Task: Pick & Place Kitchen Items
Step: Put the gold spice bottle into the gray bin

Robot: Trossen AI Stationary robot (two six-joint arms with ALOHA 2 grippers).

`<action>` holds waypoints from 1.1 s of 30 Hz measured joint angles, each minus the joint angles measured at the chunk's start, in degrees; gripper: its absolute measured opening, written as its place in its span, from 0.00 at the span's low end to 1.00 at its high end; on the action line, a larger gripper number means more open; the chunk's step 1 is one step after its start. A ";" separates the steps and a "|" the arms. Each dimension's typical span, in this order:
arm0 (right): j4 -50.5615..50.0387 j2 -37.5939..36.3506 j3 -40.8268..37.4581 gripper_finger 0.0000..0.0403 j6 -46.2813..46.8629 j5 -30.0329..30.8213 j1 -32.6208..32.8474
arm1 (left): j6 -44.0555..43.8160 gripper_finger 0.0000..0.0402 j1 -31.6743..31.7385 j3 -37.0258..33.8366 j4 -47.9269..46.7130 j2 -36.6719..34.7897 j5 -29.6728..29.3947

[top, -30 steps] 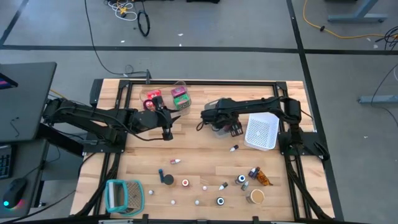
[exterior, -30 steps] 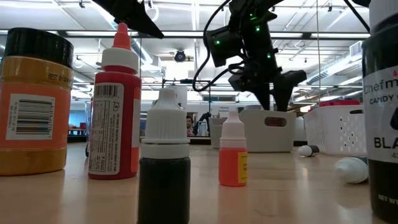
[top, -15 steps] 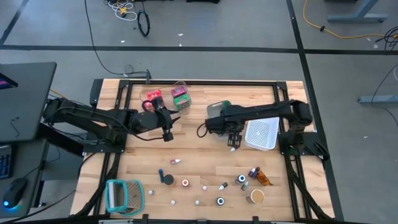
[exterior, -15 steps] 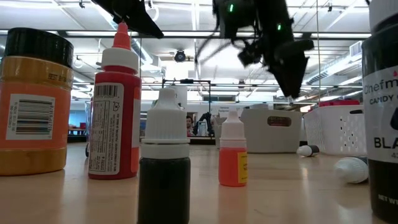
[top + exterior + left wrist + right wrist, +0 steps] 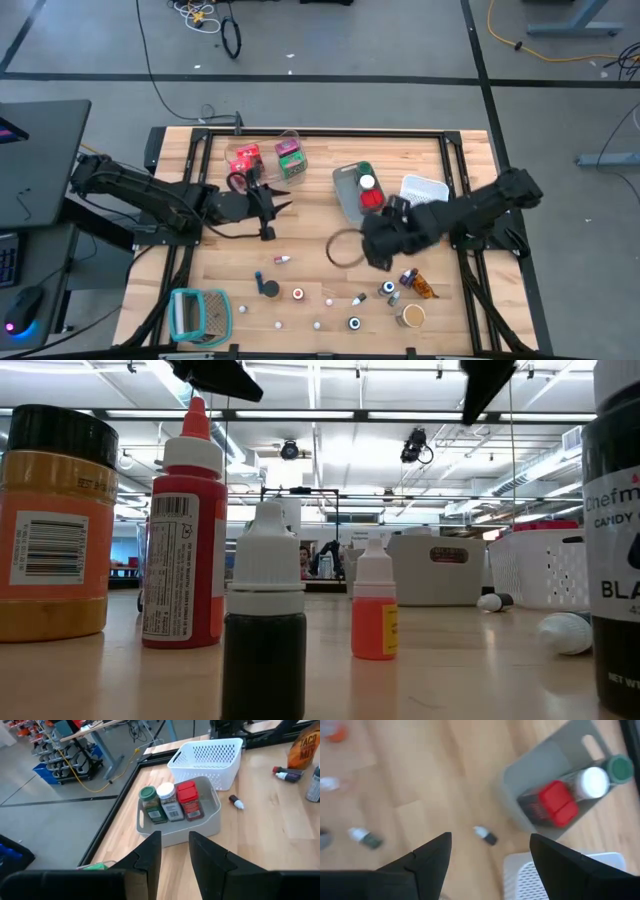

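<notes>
The slatted wooden table point(image 5: 300, 250) lay under both arms. Beyond the right gripper point(image 5: 490, 852), whose dark fingers stood wide and empty, a grey plastic bin point(image 5: 540, 780) held three capped jars point(image 5: 555, 802). The left gripper point(image 5: 175, 847), partly open, held nothing.

The pale wooden butcher-block table point(image 5: 300, 240), edged by a black metal frame point(image 5: 320, 131), stands on a smooth grey concrete floor point(image 5: 330, 90) crossed by dark tape lines. On the floor beyond the table's far edge lie black cables point(image 5: 232, 38) and a yellow cord point(image 5: 545, 30), and a black desk point(image 5: 35, 160) sits just beside its left end. Level across the table, a white ceiling with long fluorescent strip lights point(image 5: 300, 430) hangs over the open room.
</notes>
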 joint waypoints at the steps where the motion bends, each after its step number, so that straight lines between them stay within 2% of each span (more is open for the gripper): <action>1: 0.07 -0.13 0.00 0.70 1.05 0.05 1.45 | -0.01 0.27 -0.18 0.00 0.18 0.00 0.00; 8: 0.94 -0.13 0.00 0.70 5.20 1.14 12.56 | -1.23 0.27 -0.70 0.00 0.27 0.00 0.00; 13: 0.90 -0.13 0.00 0.70 13.33 9.91 21.84 | -1.69 0.27 -0.70 0.00 0.25 0.00 -0.02; 18: 3.67 -0.13 0.00 0.70 22.54 13.10 29.92 | -1.89 0.27 -0.70 0.00 0.26 0.00 -0.02; 25: 16.41 -0.07 -2.06 0.70 19.03 16.60 37.86 | -4.08 0.27 -0.70 0.00 1.12 0.00 -0.02; 28: 22.16 -0.01 -3.82 0.70 15.91 14.68 38.80 | -4.54 0.27 -0.70 0.00 2.48 0.00 -0.02; 33: 24.95 -0.03 -6.27 0.70 14.47 13.14 38.00 | -4.52 0.27 -0.70 0.00 3.70 0.00 -0.04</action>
